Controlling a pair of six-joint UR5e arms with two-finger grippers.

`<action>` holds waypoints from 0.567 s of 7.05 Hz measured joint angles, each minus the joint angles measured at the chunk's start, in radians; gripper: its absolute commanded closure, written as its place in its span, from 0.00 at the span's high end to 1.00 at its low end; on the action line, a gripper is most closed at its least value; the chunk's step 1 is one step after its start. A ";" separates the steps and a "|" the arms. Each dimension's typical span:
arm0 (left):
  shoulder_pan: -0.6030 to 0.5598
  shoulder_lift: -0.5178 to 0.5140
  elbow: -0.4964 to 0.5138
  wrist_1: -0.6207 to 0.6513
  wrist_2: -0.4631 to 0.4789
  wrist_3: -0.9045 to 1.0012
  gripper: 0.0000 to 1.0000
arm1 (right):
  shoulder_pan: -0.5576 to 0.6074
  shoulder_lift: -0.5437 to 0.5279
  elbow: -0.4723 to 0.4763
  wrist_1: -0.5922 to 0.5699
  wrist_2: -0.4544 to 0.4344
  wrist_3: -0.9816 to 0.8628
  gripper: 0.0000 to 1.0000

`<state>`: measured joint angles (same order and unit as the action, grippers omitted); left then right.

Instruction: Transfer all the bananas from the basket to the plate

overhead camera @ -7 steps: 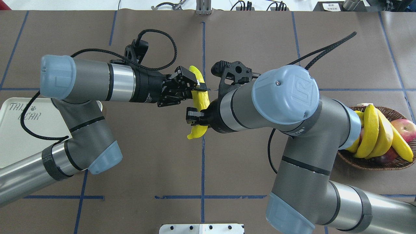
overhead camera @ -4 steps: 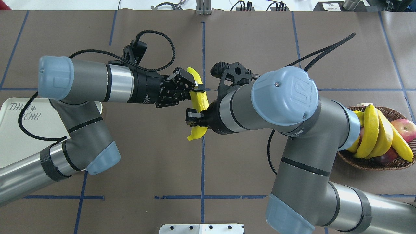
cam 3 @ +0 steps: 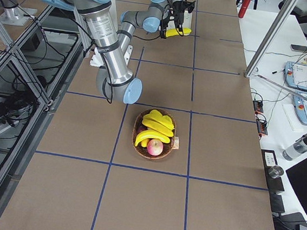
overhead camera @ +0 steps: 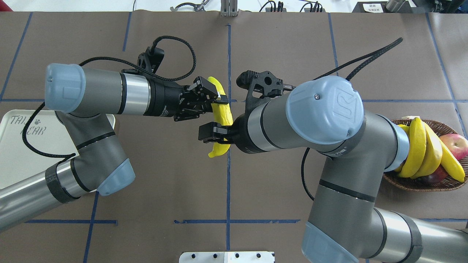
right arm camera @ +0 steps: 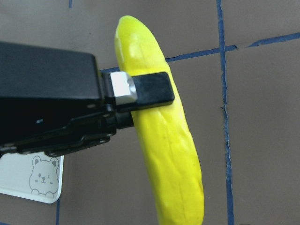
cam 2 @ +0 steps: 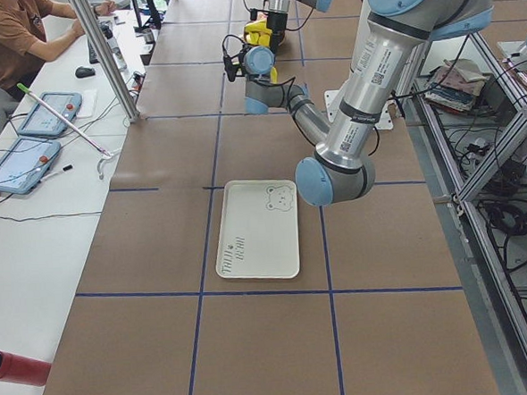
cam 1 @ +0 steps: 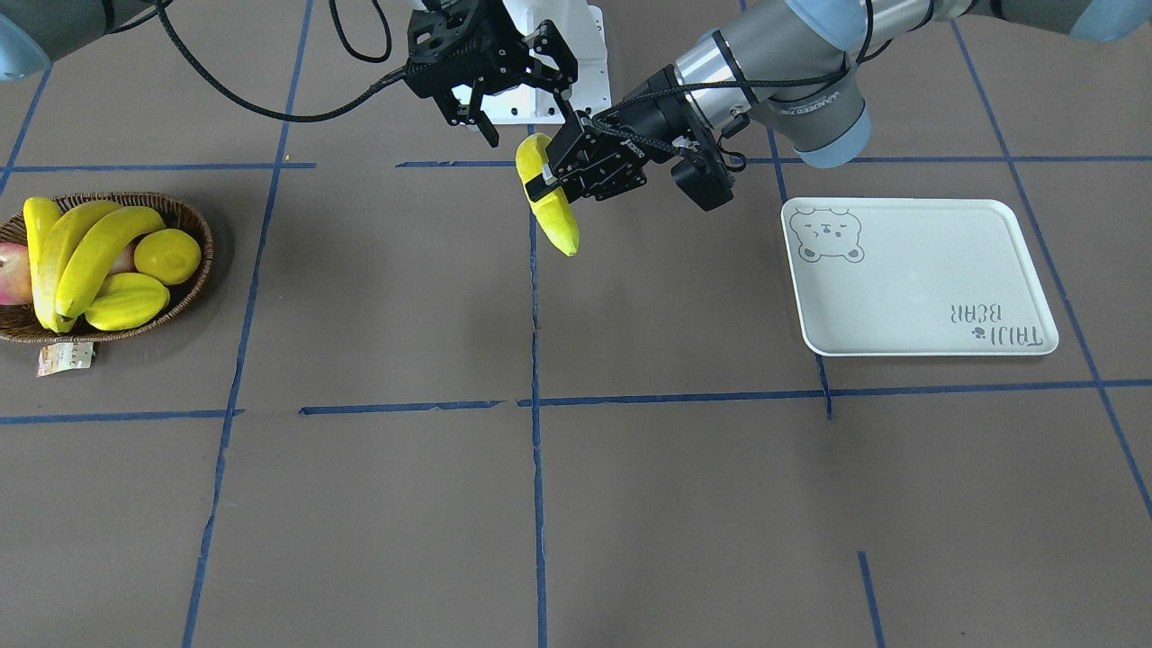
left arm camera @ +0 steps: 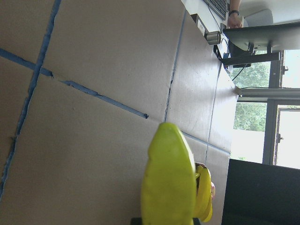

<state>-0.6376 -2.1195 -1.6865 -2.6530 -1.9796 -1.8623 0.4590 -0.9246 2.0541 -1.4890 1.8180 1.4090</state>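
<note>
One yellow banana (overhead camera: 221,113) hangs in the air over the table's middle. My left gripper (overhead camera: 218,101) is shut on its far half, and one of its fingers (right arm camera: 147,89) presses across the peel. My right gripper (cam 1: 531,112) is open at the banana's (cam 1: 553,216) near end, jaws spread wide and off the fruit. Three more bananas (overhead camera: 416,146) lie in the wicker basket (overhead camera: 420,184) at the right edge. The white plate (cam 1: 918,279) with the bear drawing lies bare on the left side, partly under my left arm in the overhead view.
The basket (cam 1: 193,288) also holds a red apple (overhead camera: 455,144), a lemon (cam 1: 166,255) and a starfruit (cam 1: 126,301). A paper tag (cam 1: 65,358) lies beside it. Blue tape lines cross the brown table. A person sits at a desk beyond the far edge.
My right gripper has opened and let go of the banana, one finger swinging out to the left. My left gripper keeps its hold and has shifted slightly left with the fruit.
</note>
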 measured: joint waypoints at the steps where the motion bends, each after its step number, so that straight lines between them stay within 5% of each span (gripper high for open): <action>1: -0.005 0.003 0.003 0.030 0.001 0.004 0.00 | 0.002 -0.010 0.029 -0.006 0.005 0.000 1.00; 4: -0.067 0.059 -0.014 0.267 -0.004 0.086 0.00 | 0.035 -0.073 0.116 -0.011 0.013 -0.003 1.00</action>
<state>-0.7045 -2.0609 -1.7001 -2.3858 -1.9833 -1.7762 0.4943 -0.9980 2.1703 -1.5000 1.8312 1.4064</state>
